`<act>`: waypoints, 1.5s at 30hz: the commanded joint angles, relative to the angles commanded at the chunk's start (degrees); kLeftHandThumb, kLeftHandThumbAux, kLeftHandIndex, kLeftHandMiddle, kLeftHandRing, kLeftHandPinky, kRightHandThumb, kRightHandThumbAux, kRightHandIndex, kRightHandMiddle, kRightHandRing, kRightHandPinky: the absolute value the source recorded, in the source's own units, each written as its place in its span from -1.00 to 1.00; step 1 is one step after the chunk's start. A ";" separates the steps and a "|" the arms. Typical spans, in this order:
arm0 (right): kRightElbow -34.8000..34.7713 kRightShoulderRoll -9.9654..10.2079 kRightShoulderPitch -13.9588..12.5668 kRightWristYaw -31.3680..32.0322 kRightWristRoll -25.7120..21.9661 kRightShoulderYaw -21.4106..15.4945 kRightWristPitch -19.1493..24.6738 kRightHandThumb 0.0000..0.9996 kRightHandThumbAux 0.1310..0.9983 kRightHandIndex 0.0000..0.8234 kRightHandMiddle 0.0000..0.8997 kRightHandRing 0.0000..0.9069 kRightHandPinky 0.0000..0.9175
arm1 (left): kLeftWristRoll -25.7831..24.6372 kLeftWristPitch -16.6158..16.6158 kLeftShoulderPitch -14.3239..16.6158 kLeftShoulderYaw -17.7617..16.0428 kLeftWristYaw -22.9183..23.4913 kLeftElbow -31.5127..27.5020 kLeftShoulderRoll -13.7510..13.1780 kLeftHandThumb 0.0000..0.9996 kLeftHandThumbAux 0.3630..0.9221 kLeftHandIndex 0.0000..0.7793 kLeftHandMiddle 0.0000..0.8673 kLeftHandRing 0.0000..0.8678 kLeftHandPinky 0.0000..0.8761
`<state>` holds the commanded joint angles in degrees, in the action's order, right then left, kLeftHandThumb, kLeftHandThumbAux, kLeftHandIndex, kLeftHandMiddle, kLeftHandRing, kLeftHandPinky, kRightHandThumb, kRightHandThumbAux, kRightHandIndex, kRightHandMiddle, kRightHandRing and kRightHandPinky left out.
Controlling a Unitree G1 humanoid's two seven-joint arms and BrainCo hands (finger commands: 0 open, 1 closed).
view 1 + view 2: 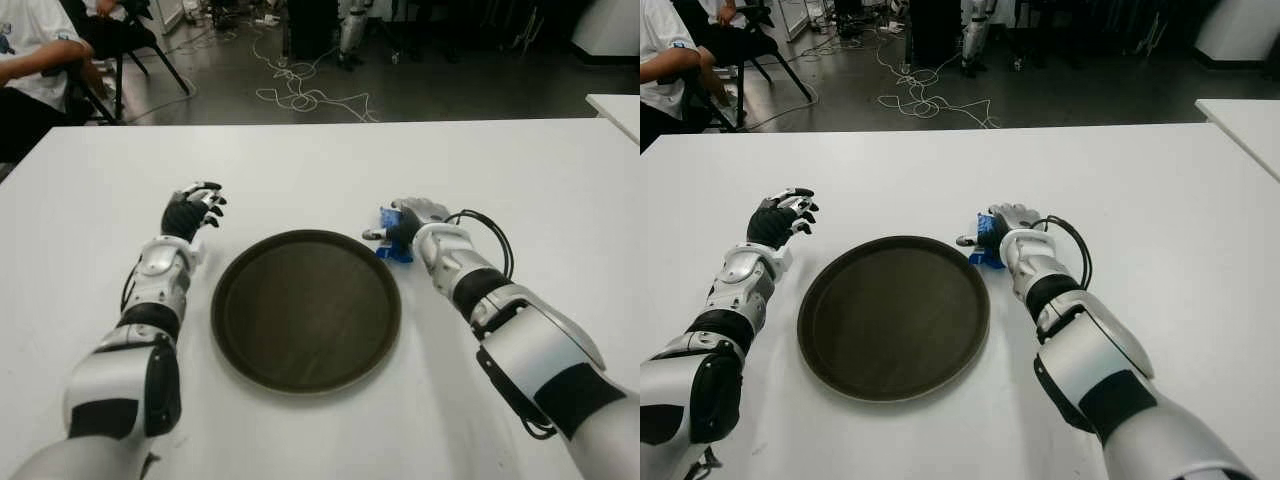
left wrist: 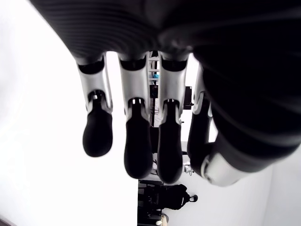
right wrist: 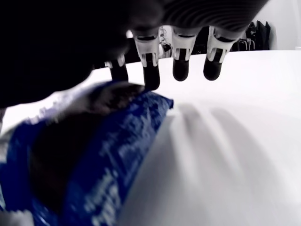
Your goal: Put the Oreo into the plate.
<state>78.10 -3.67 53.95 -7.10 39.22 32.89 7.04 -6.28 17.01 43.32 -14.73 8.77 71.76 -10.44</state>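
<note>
The Oreo is a blue packet [image 1: 392, 246] lying on the white table [image 1: 320, 165], just off the right rim of the plate. The plate [image 1: 305, 312] is round, dark and bare, in the middle between my arms. My right hand [image 1: 407, 220] is over the packet, palm down. In the right wrist view the packet [image 3: 89, 155] shows under the palm while the fingers [image 3: 180, 66] reach out beyond it, not curled round it. My left hand [image 1: 196, 207] shows to the left of the plate, fingers relaxed and holding nothing.
A person [image 1: 35, 60] sits on a chair beyond the table's far left corner. Cables [image 1: 300, 95] lie on the floor behind the table. The corner of another white table [image 1: 618, 108] shows at the far right.
</note>
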 joint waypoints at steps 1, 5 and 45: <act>0.00 -0.01 -0.08 -0.24 -0.03 0.01 -0.07 -0.98 -0.64 -0.95 -1.00 -1.00 -1.00 | 0.01 0.07 -0.04 0.01 -0.02 -0.03 0.03 0.39 0.27 0.09 0.31 0.41 0.51; -0.10 -0.04 -0.36 -1.30 -0.23 -0.11 -0.31 -0.99 -0.59 -0.89 -1.00 -1.00 -1.00 | 0.00 0.14 -0.12 0.02 -0.10 -0.12 0.09 0.39 0.26 0.09 0.33 0.42 0.51; -0.48 0.25 -0.87 -7.23 -2.21 -4.18 -1.70 -0.89 -0.15 -0.82 -1.00 -0.89 -0.65 | -0.12 -0.27 -0.22 -0.02 0.17 -0.31 -0.24 0.39 0.27 0.09 0.33 0.43 0.53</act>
<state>77.62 -3.42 53.07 -14.33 37.00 28.70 5.34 -6.40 16.74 43.10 -14.74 8.94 71.45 -10.68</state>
